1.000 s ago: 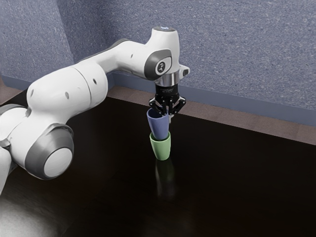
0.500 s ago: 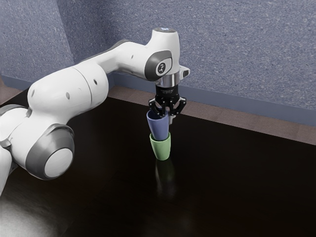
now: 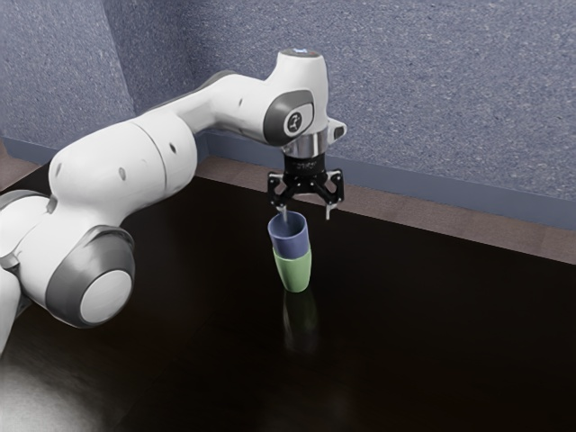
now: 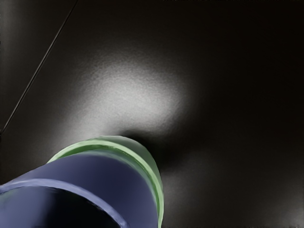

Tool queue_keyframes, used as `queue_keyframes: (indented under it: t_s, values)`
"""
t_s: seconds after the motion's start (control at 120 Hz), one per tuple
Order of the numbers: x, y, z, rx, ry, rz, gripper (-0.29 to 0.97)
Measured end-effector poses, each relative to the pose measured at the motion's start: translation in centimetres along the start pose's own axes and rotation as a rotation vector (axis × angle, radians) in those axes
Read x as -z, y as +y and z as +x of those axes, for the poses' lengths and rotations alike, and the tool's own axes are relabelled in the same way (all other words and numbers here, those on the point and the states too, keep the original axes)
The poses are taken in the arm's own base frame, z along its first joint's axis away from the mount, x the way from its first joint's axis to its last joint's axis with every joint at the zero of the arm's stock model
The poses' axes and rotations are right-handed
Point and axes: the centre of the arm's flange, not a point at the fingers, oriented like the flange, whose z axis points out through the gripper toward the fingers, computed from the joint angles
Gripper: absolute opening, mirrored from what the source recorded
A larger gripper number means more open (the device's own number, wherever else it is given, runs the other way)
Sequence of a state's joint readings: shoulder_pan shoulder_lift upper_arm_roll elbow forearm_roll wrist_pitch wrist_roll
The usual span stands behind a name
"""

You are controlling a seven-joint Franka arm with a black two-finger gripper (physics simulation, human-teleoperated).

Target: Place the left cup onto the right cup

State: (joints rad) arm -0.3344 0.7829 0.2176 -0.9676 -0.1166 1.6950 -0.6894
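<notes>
White arm (image 3: 135, 171) enters from exterior view's left, wrist pointing straight down. Gripper (image 3: 304, 208) at 12 o'clock above cups, fingers spread wide, holding nothing; judged so that stack stands on its own. Blue cup (image 3: 290, 241) upright, nested in green cup (image 3: 294, 272) on dark table (image 3: 432, 342); placement looks done. Whether finger at 11 o'clock touches blue rim: cannot tell. Wrist view: blue cup's near rim cut off at frame edge, green cup's base hidden below its own wall.
</notes>
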Motion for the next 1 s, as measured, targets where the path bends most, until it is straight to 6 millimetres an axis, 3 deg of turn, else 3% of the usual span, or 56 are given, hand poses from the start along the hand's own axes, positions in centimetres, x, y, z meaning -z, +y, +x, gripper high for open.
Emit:
queue_keyframes:
  t_s: [0.133, 0.333, 0.45, 0.525, 0.617, 0.8, 0.9, 1.0]
  values:
    - [2.5, -0.5, -0.3, -0.006, 0.01, -0.012, 0.63]
    - [9.4, -2.2, -2.1, -0.027, 0.043, -0.066, 0.65]
    - [13.9, -3.2, -5.5, -0.085, 0.047, -0.085, 0.66]
    - [17.5, -4.8, -8.3, -0.153, 0.065, -0.077, 0.66]
    - [20.4, -6.7, -11.9, -0.267, 0.084, -0.047, 0.66]
    - [22.6, -11.0, -16.3, -0.48, 0.083, 0.003, 0.66]
    - [22.6, -11.1, -17.0, -0.585, 0.078, 0.014, 0.66]
    - [22.0, -10.0, -16.4, -0.676, 0.072, 0.026, 0.66]
